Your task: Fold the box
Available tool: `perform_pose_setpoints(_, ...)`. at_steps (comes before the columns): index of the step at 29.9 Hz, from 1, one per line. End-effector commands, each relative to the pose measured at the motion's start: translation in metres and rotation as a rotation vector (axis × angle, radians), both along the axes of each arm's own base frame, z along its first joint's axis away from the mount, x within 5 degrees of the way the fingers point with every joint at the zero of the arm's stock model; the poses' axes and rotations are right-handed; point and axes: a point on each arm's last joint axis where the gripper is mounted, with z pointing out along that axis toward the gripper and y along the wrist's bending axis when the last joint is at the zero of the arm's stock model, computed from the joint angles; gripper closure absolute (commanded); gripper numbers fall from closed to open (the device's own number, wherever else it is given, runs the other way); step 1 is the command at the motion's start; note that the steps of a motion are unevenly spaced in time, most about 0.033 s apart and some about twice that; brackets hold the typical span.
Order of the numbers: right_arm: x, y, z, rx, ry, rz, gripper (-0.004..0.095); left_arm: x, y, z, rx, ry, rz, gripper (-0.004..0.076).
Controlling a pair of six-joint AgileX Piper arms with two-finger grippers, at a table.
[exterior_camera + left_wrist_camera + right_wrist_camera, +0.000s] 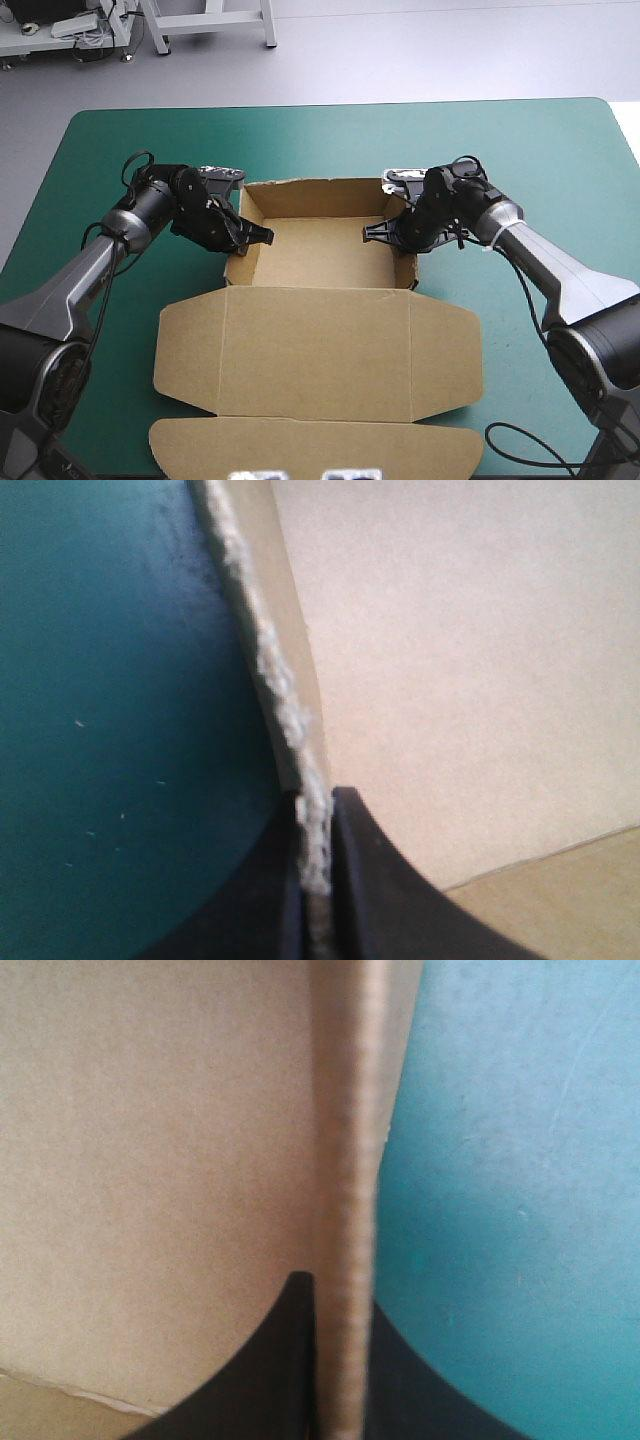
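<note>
2 raised walls of the brown cardboard box (320, 262) are pinched: the black-fingered left end effector (315, 802) clamps its left wall, the right end effector (336, 1285) its right wall. It sits mid teal-green tabletop (540, 150), an open tray, lid flat.

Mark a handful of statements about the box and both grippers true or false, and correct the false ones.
1. The left gripper has its jaws shut on the left wall of the box. True.
2. The right gripper hangs open above the lid. False: its jaws are shut on the right wall.
3. The lid lies flat on the teal-green cover, on the near side of the tray. True.
4. The box is a wholly flat sheet with no walls raised. False: the far wall and both side walls stand up, forming an open tray.
</note>
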Motion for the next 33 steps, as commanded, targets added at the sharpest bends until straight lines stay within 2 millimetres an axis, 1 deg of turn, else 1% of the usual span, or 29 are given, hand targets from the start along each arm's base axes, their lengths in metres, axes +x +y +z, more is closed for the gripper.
perform_pose_setpoints(1, -0.001, 0.004, 0.027, 0.053, -0.12, 0.019, 0.0918, -0.007, -0.007, 0.003, -0.021, 0.04, -0.047, 0.0731)
perform_pose_setpoints(3, -0.002, 0.001, 0.026, 0.02, -0.109, 0.029, 0.0898, -0.008, -0.006, -0.001, -0.008, 0.068, -0.073, 0.0731)
perform_pose_setpoints(4, -0.003, 0.0, 0.026, 0.001, -0.102, 0.035, 0.0862, -0.009, -0.006, -0.003, 0.0, 0.083, -0.093, 0.0727)
perform_pose_setpoints(6, -0.004, -0.003, 0.025, -0.033, -0.094, 0.045, 0.0749, -0.01, -0.006, -0.005, 0.009, 0.108, -0.116, 0.0709)
perform_pose_setpoints(8, -0.004, -0.005, 0.025, -0.059, -0.09, 0.051, 0.0638, -0.011, -0.006, -0.007, 0.016, 0.121, -0.133, 0.0673)
perform_pose_setpoints(10, -0.004, -0.006, 0.024, -0.075, -0.092, 0.055, 0.0539, -0.011, -0.006, -0.007, 0.019, 0.118, -0.154, 0.0611)
perform_pose_setpoints(12, -0.003, -0.007, 0.024, -0.096, -0.098, 0.06, 0.0464, -0.011, -0.006, -0.007, 0.021, 0.118, -0.163, 0.0512)
perform_pose_setpoints(14, -0.003, -0.008, 0.024, -0.104, -0.098, 0.062, 0.0428, -0.011, -0.006, -0.007, 0.024, 0.115, -0.175, 0.0393)
perform_pose_setpoints(17, -0.003, -0.009, 0.024, -0.113, -0.102, 0.064, 0.0426, -0.01, -0.005, -0.007, 0.033, 0.101, -0.177, 0.0232)
perform_pose_setpoints(18, -0.003, -0.009, 0.024, -0.121, -0.105, 0.066, 0.0426, -0.009, -0.005, -0.006, 0.034, 0.097, -0.177, 0.0192)
perform_pose_setpoints(19, -0.003, -0.009, 0.024, -0.121, -0.105, 0.066, 0.0425, -0.009, -0.005, -0.006, 0.034, 0.096, -0.177, 0.017)
perform_pose_setpoints(22, -0.003, -0.01, 0.025, -0.129, -0.109, 0.068, 0.0425, -0.006, -0.006, 0.001, 0.028, 0.071, -0.177, 0.0161)
perform_pose_setpoints(25, 0.0, -0.009, 0.034, -0.121, -0.129, 0.066, 0.0425, -0.002, -0.007, 0.017, 0.023, 0.041, -0.185, 0.0161)
perform_pose_setpoints(30, 0.005, -0.007, 0.065, -0.094, -0.198, 0.063, 0.0425, 0.005, -0.005, 0.054, 0.062, -0.036, -0.187, 0.0161)
perform_pose_setpoints(33, 0.006, -0.006, 0.087, -0.096, -0.238, 0.094, 0.0425, 0.009, -0.001, 0.077, 0.105, -0.099, -0.18, 0.0161)
